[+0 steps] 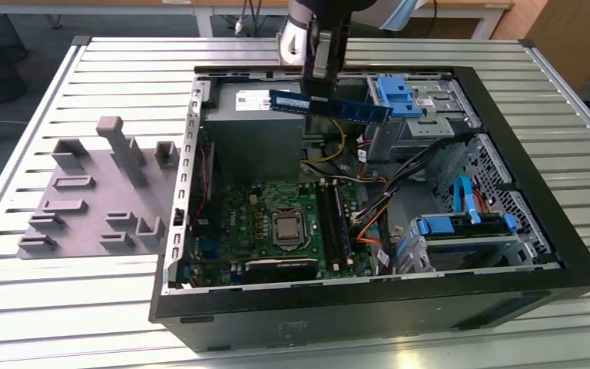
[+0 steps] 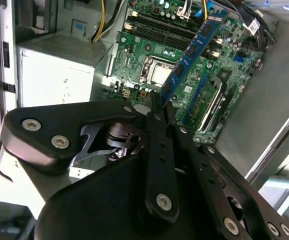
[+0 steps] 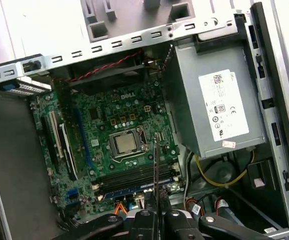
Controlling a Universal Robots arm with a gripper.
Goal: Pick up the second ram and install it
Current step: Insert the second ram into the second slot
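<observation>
Blue second ram [image 1: 352,110], long axis near-level

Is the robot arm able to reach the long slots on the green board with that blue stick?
Probably yes. The tool holds the second ram above the open case, and nothing covers the memory slots.

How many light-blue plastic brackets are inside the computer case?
2. One bracket sits at the far end of the case, near the second ram that the gripper holds; the other is on the drive cage at the exterior view's right. More may be hidden.
</observation>
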